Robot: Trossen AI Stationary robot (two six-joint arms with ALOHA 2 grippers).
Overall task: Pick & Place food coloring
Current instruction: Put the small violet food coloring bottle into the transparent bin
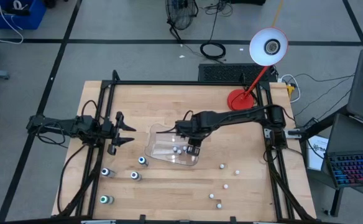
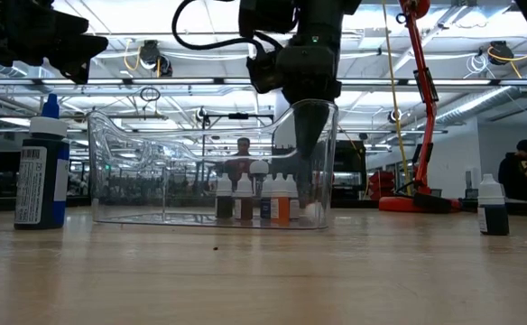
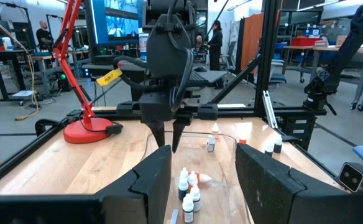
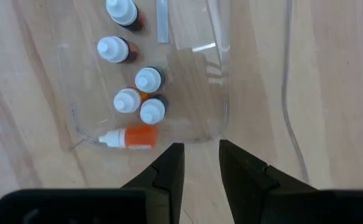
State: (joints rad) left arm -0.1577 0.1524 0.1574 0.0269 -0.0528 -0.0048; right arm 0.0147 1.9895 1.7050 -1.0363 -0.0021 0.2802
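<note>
wooden table [image 1: 243, 186], red lamp [image 1: 256, 68], workshop behind

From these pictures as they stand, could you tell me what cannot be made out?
- High view: the right gripper covers part of the clear tray, hiding some bottles inside.
- High view: loose bottles to its right are too small for colours.
- Low view: left gripper is cut off by the top edge.

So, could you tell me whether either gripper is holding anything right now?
No. The right gripper hangs above the clear tray with a gap between its fingers, an orange bottle lying below it. The left gripper waits beside the tray, open.
</note>
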